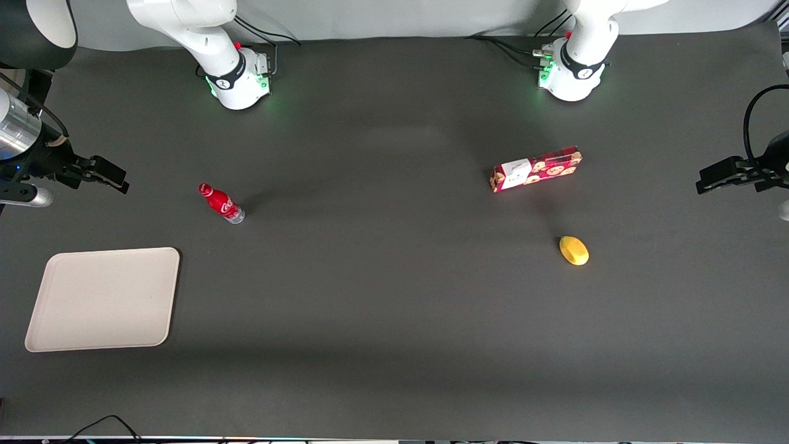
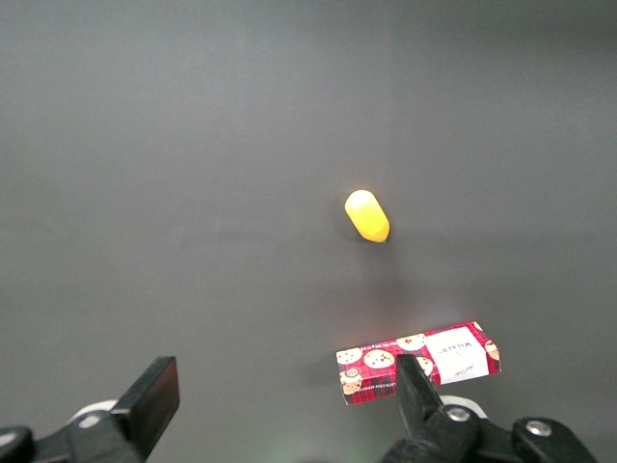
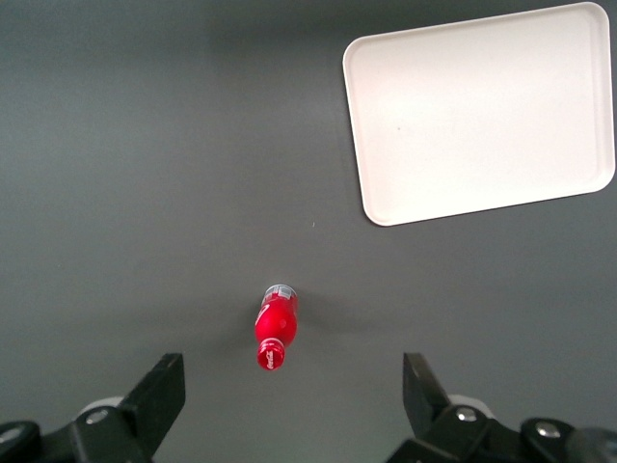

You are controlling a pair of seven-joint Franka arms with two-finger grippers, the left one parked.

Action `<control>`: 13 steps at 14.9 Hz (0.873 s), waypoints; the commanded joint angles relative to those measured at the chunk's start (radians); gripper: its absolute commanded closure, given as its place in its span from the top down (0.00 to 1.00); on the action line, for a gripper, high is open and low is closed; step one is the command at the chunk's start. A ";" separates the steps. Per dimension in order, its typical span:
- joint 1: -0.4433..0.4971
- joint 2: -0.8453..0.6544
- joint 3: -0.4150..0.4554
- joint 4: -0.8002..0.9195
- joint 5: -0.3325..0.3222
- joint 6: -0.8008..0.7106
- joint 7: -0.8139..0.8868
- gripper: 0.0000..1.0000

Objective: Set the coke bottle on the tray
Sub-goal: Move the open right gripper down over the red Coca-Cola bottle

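Front view, scanned from the working arm's end across the table:

- Gripper hangs in the air near the working arm's end of the table, fingers spread wide, holding nothing. In the wrist view the two fingers stand well apart, with the bottle showing between them.
- Tray lies flat and bare, nearer the front camera than the gripper.
- Coke bottle is on the table, well apart from the gripper and toward the table's middle from it, farther from the front camera than the tray; not on the tray. It looks upright: wrist view shows cap foremost, silvery base at the mat.
- Judgement: the move turns on crossing that gap and closing across the slim body from the sides.
- Cookie box and yellow object sit toward the parked arm's end, well clear.

Hard to read: upright versus tilted is not certain; the yellow object's identity is unclear; the gripper's wrist is cut off at the frame edge
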 commanded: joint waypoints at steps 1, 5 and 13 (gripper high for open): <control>0.021 -0.010 -0.014 -0.012 0.015 -0.010 -0.025 1.00; 0.051 0.017 -0.016 0.010 0.012 -0.009 -0.025 1.00; -0.001 0.010 0.047 -0.125 0.047 0.008 -0.016 1.00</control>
